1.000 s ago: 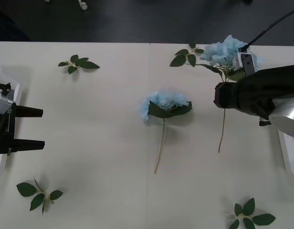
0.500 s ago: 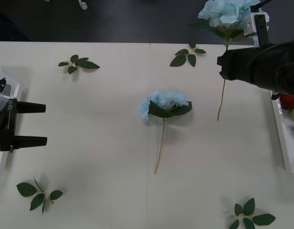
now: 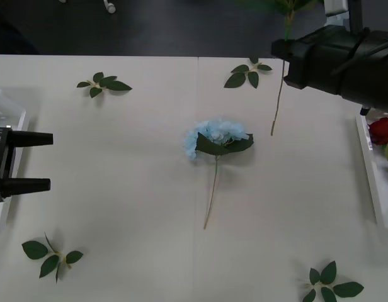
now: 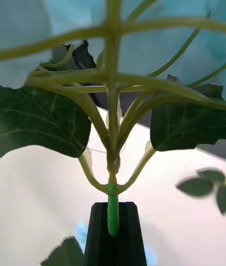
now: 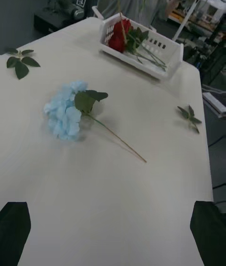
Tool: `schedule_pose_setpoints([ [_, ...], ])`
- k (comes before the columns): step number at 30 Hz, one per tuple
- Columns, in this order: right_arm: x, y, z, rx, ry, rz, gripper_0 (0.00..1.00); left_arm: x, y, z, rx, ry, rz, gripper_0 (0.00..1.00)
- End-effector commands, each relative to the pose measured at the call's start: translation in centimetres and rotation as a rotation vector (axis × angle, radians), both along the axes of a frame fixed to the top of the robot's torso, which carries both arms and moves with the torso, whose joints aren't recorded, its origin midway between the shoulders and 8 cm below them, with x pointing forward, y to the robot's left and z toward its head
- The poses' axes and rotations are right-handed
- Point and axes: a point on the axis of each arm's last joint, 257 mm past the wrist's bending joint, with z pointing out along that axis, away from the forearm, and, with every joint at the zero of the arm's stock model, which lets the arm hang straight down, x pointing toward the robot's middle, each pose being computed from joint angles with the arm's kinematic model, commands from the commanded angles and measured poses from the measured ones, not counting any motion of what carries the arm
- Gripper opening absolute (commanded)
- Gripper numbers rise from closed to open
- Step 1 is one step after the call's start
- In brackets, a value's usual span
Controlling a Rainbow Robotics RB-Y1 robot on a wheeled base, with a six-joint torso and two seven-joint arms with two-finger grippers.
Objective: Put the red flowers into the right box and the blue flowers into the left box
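1. Your right gripper [image 4: 113,233] is clamped on the thin green stem of a pale-blue hydrangea cluster [image 4: 141,20], lifted above the table's far right.
2. Your left gripper [image 3: 36,162] sits spread apart over the left edge.
3. A second pale-blue hydrangea [image 3: 216,138] lies mid-table; dark-red roses [image 5: 120,39] rest in the white slotted plastic box [image 5: 162,54].

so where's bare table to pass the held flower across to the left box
Open stretch: the table between the lying blue flower and the left gripper, bordered by leaf sprigs. Crowded near the right gripper, where the held flower's stem hangs beside another sprig.
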Motion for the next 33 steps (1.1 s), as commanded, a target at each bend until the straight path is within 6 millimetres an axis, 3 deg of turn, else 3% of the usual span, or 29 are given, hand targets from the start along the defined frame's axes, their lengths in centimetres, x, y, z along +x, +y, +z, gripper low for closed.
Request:
schedule_pose_setpoints([
  [1,-3.1,3.0,2.8,-0.049,-0.136,0.103,0.0,0.9,-0.4,2.1,-0.139,-0.008,-0.035,1.0],
  [2,-3.1,3.0,2.8,-0.049,-0.136,0.103,0.0,0.9,-0.4,2.1,-0.139,-0.008,-0.035,1.0],
  [3,-5.0,4.5,3.5,-0.027,-0.163,0.147,0.0,1.0,-0.4,2.7,-0.206,0.0,-0.048,1.0],
  [6,-6.9,6.1,3.7,-0.018,-0.196,0.188,0.0,0.9,-0.9,3.7,-0.267,-0.004,-0.08,1.0],
  [12,-9.6,8.4,3.2,0.015,-0.213,0.242,0.0,0.3,-2.4,5.0,-0.306,-0.022,-0.151,1.0],
  [19,-11.2,11.7,1.9,0.036,-0.221,0.298,0.0,-0.7,-4.1,5.5,-0.34,-0.015,-0.229,1.0],
  [26,-12.8,16.1,0.1,0.039,-0.199,0.388,0.0,-1.0,-7.3,5.1,-0.299,-0.005,-0.288,1.0],
  [33,-12.8,19.7,-0.5,0.035,-0.2,0.443,0.0,-0.9,-9.9,4.8,-0.325,0.007,-0.315,1.0],
])
